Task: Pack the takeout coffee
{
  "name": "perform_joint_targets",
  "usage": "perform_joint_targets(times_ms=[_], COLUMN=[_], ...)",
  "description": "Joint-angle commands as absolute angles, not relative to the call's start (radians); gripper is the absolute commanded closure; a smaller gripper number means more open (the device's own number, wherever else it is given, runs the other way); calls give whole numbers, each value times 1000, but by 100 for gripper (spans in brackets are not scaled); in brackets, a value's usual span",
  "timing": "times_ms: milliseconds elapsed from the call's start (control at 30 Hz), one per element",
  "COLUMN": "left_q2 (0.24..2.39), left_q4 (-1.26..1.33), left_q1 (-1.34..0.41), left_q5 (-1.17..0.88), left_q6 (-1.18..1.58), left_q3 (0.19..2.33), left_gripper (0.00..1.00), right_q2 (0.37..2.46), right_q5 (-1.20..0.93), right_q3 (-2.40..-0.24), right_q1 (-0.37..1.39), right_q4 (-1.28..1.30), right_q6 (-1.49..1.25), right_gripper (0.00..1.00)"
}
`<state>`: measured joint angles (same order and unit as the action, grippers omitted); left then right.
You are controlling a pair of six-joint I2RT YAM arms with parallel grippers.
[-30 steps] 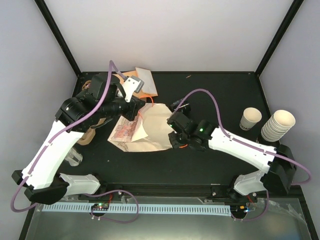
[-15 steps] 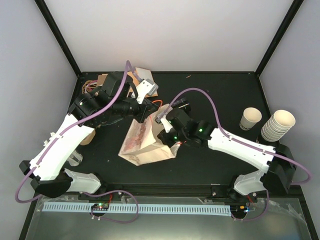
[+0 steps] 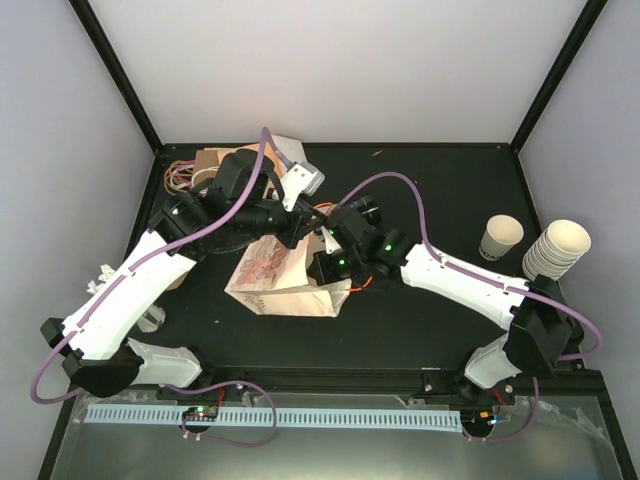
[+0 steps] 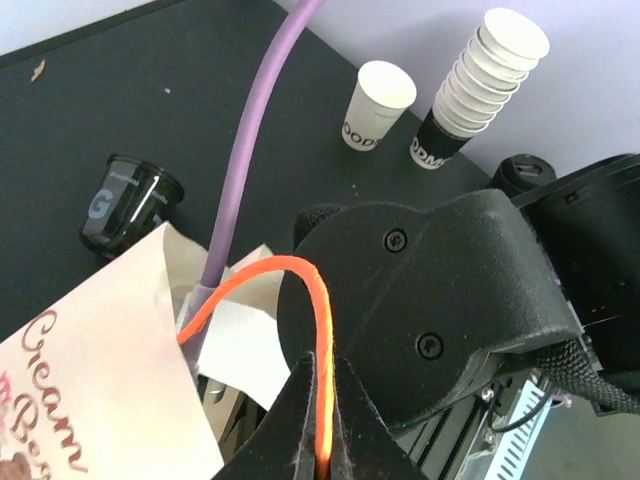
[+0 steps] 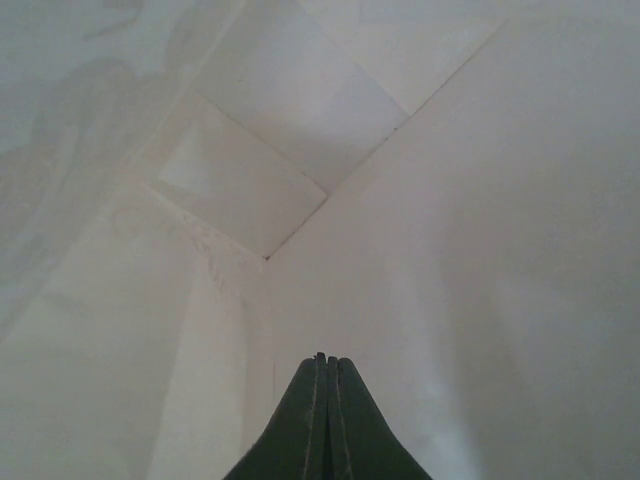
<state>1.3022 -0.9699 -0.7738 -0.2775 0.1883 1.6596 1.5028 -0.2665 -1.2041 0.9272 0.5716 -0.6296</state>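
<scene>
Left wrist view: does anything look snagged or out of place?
No. The paper bag's orange cord handle arches up from the bag and runs down the seam of the shut left gripper, held there.

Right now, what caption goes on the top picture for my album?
Both arms crowd the bag; the coffee is behind it.

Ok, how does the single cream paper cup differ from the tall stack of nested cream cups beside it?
The single cream paper cup stands alone and low; the tall stack of nested cream cups rises well above it. The single cup's side is cream with dark print; the stack's base shows black with pale print. Both stand upright, mouths up.
</scene>
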Motion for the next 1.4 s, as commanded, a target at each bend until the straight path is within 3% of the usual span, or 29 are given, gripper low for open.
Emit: perform_joint_targets(times_ms=[0, 233, 633, 867, 1200, 1367], left_q2=[1287, 1234, 1249, 1255, 1259, 1270], left_q4=[-882, -774, -754, -806, -840, -838], left_q1=[-794, -803, -820, -821, -824, -825], left_q5=[-374, -571, -568, -522, -416, -411], left_q6=[225, 291, 281, 237, 210, 212], left_q3=[1673, 1636, 1620, 1604, 1662, 1654], left_gripper=[98, 99, 99, 98, 99, 99], right_q2=[1452, 1445, 1441, 1438, 1429, 1465], right_q5=[-293, -399, -420, -319, -536, -362], right_q3=[-1184, -1119, -1142, -1225, -1121, -1128], right_q1=[918, 866, 857, 854, 853, 854], right_q4=[452, 324, 323, 516, 380, 599], right_q6=[-755, -883, -1050, -1018, -936, -780], right_gripper=[99, 99, 99, 99, 99, 99])
